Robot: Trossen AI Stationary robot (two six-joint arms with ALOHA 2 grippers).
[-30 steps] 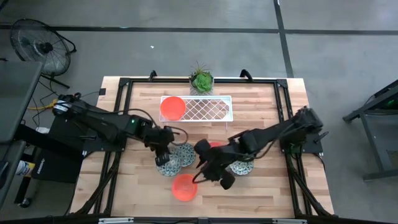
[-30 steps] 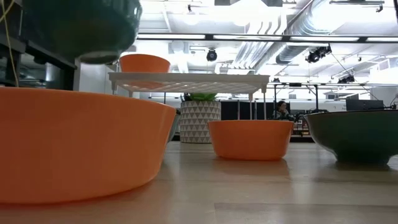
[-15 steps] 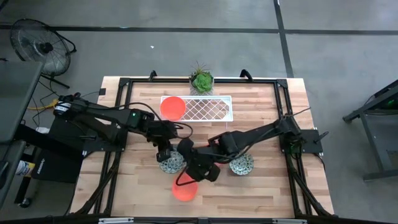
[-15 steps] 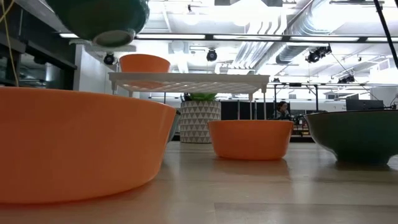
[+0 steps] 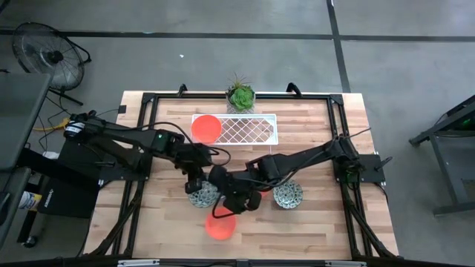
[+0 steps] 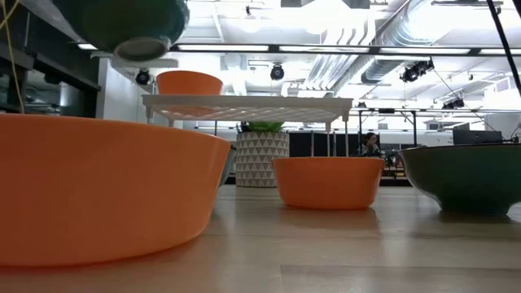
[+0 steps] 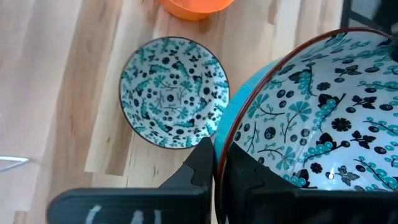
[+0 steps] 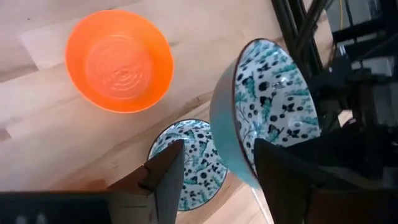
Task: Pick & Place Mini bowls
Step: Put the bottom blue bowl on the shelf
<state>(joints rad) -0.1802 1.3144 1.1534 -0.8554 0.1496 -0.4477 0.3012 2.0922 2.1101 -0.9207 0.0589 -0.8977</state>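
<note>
My left gripper [image 5: 202,176] [image 7: 221,158] is shut on a speckled mini bowl [image 7: 311,118] and holds it above the table's middle. In the low view that bowl [image 6: 122,23] hangs high at the left. My right gripper [image 5: 227,194] [image 8: 219,149] is open just right of it, and the lifted bowl's [image 8: 267,106] rim stands between its fingers; whether they touch, I cannot tell. Two speckled bowls [image 5: 202,197] [image 5: 287,195] and an orange bowl [image 5: 220,225] sit on the table. A second orange bowl [image 6: 327,181] stands behind. A third orange bowl [image 5: 206,128] sits on the white rack [image 5: 249,130]. My left gripper holds the speckled bowl by its rim [image 7: 227,134], one finger inside the bowl and one against the teal outer wall. The bowl is lifted clear of the table and tipped, its foot ring [image 6: 142,50] showing from below.
A small green potted plant [image 5: 240,95] stands at the far edge behind the rack. Black frame rails [image 5: 145,141] run along the table's left and right sides. The two arms meet close together over the middle. Bare wood shows at the near right [image 5: 319,230].
My right gripper has moved toward the table's left, off the orange bowl's side and up to the bowl that my left gripper holds. The left gripper has raised that speckled bowl a little higher and tipped it further.
</note>
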